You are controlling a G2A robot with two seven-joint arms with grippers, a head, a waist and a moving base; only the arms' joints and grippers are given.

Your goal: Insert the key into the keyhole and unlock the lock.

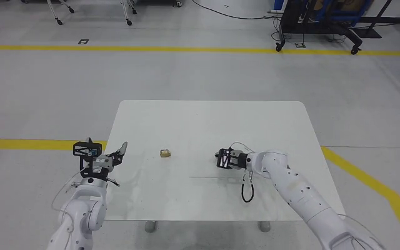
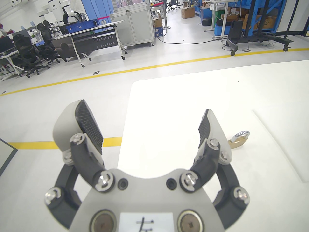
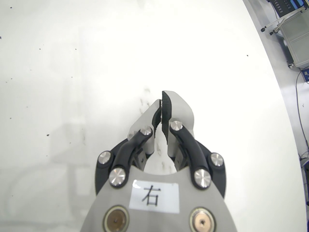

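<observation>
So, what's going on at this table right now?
A two-armed robot is at a table with a lock lying between its arms, untouched. The left jaws are open at the table's edge, with the lock off to their right. The right jaws are shut over the table; whether they hold a key cannot be told.

Lock [image 2: 239, 139]: we see a brass-coloured metal body with a dull sheen and a bright, polished silver-metal shackle.
Table [image 1: 206, 125]: we note a white, smooth top, matt to faintly glossy, flecked with small dark marks in the right wrist view.
Left gripper [image 2: 144, 112]: we see smooth, matt grey finger shells on matt black links.
Pads [image 2: 88, 124]: we see black, ribbed, rubber-like faces, rough in texture.
Screws [image 2: 106, 181]: we note bright, polished metal heads.
Right gripper [image 3: 161, 97]: we see the same grey shells and ribbed black facing.
Label [image 3: 154, 195]: we see white matt paper.
</observation>
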